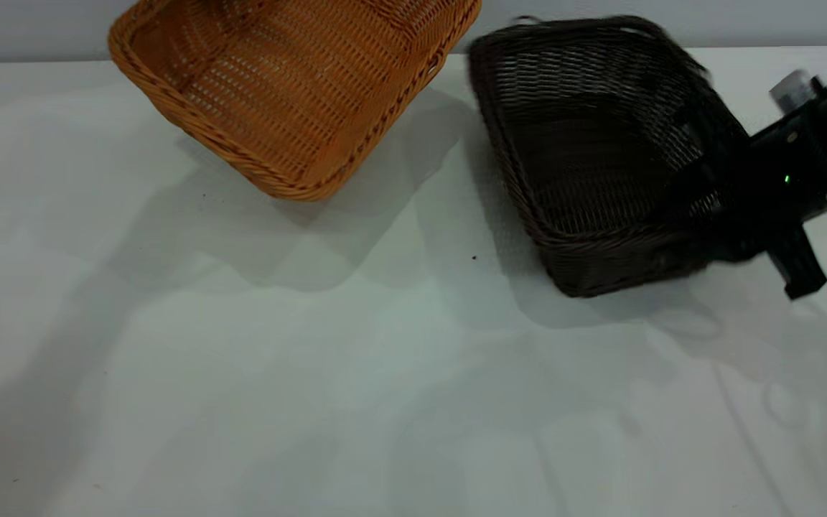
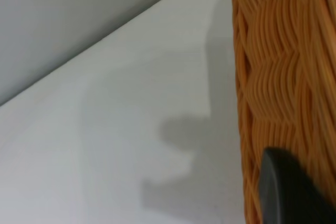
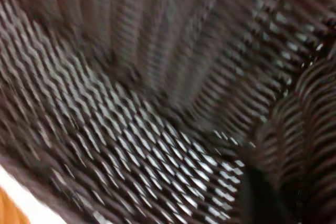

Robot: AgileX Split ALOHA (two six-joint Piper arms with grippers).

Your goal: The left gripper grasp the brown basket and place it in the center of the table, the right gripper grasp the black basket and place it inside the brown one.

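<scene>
Brown basket (image 1: 291, 86): tilted and lifted at the far left-centre of the table (image 1: 241, 373), its near corner low, its far edge cut off by the top of the exterior view. The left claw (image 2: 294, 192) does not appear in that view; in the left wrist view one dark finger lies against the basket's outer weave. Whether it is pinching the wall cannot be told.

Black basket (image 1: 593, 165): right of the brown one and apart from it, tipped up, its right rim at the right claw (image 1: 715, 208). The right wrist view looks into the dark weave; the grip appears closed on the rim, judging by the tilt.

Progress: neither placement is complete. The brown basket is not yet settled at centre; nesting remains.
</scene>
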